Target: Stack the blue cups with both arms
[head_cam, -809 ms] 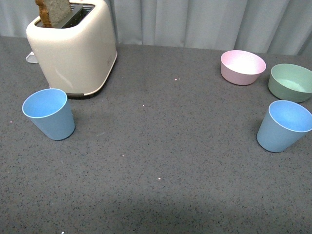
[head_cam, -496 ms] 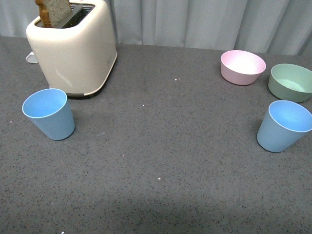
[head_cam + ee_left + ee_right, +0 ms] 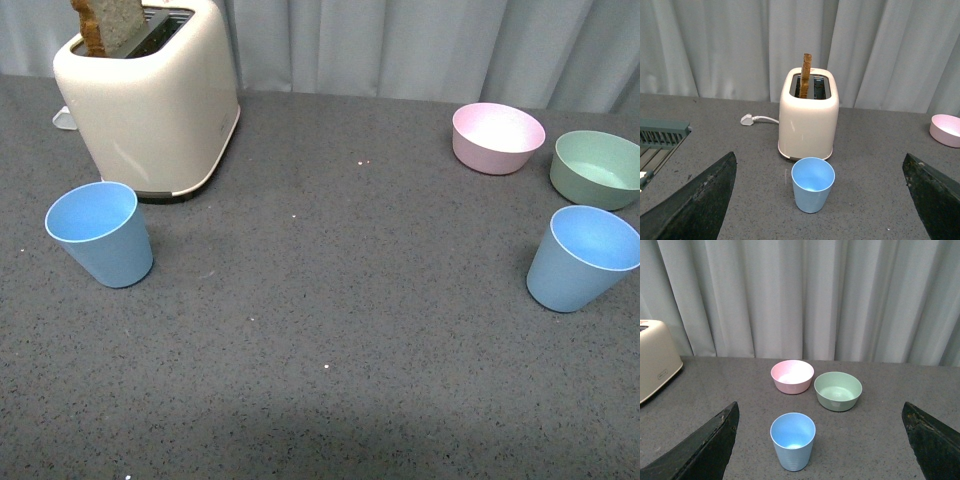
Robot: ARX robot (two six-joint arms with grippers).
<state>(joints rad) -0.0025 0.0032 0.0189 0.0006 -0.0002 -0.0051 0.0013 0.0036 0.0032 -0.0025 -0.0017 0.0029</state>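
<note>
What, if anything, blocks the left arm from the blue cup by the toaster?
Likely nothing, so yes: the blue cup stands upright, centred between the left arm's open fingers, bare table in front; the toaster sits close behind.

No visible change to left blue cup point(image 3: 100, 233) or right blue cup point(image 3: 583, 258) since earlier.

Nothing here can be read. The cream toaster point(image 3: 655, 365) carries a small dark marking point(image 3: 662, 374) on its side, too small to make out.
</note>
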